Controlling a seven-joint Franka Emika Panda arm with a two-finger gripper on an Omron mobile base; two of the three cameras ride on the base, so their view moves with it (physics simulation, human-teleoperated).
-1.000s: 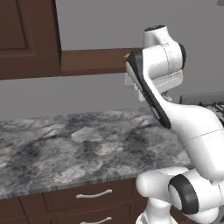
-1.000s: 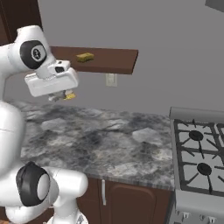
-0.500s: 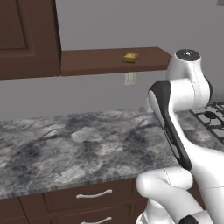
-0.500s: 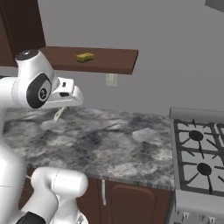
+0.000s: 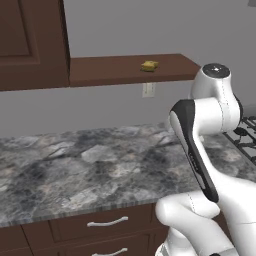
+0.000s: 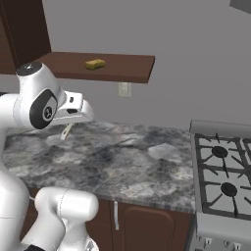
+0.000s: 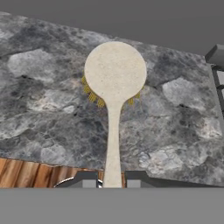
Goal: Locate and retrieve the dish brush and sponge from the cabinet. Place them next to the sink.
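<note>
The white arm folds at its dark elbow, hand pointing downward. The gripper [image 7: 112, 183] is clamped tight (dark fingertips [image 7: 87, 179] pressing either side of a thin handle).

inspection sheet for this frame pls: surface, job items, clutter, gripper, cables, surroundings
Surface: grey marbled counter, nothing resting on the visible part.
Job's things: dish brush held by its handle, head over the counter; sponge lying on the cabinet's shelf board; cabinet door at the left.
Clutter: nothing seen.
Gripper: gripper shut on the dish brush handle.
Cables: nothing seen.
Surroundings: wall outlet under the shelf, gas stove right of the counter, base drawers with silver handles below.
</note>
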